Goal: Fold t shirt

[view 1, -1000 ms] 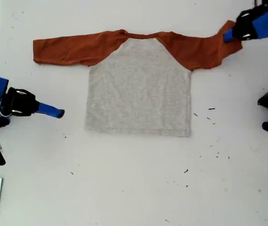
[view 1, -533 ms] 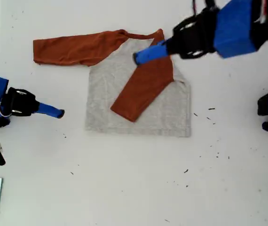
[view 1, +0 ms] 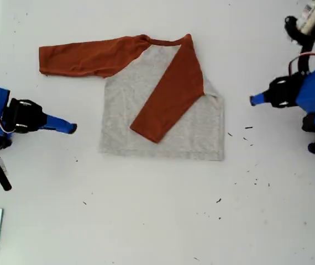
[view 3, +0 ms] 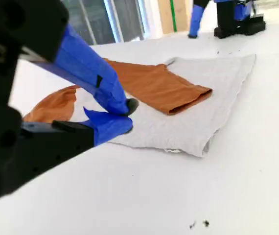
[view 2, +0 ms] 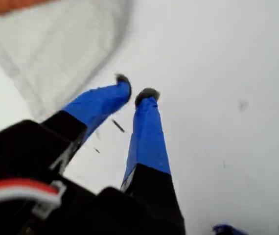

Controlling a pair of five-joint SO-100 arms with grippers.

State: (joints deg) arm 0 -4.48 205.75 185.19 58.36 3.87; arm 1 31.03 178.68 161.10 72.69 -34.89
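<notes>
My first gripper (view 2: pixel 134 88) is hanging over the bare white table (view 1: pixel 157 210) with its two blue jaws only a little apart, a narrow gap between the dark tips, and it is holding nothing. In the exterior view this gripper (view 1: pixel 253 100) is sitting at the right side and is pointing to the left, toward the t shirt (view 1: pixel 119 110), but it is staying apart from it. Some small dark specks (view 1: pixel 248 128) are lying on the table just near it.

My second gripper (view 3: pixel 128 116) is showing its jaws closed together, tip against tip, with nothing between them. In the exterior view it (view 1: pixel 73 129) is sitting at the left side, pointing to the right, near the shirt's left edge but not touching it.

The t shirt is lying flat in the middle of the table, neckband (view 1: pixel 166 41) at the far side. One rust-orange sleeve (view 1: pixel 171 94) is lying folded diagonally across the grey body, its cuff near the middle. The other sleeve (view 1: pixel 85 58) is stretching straight out to the exterior view's left.
</notes>
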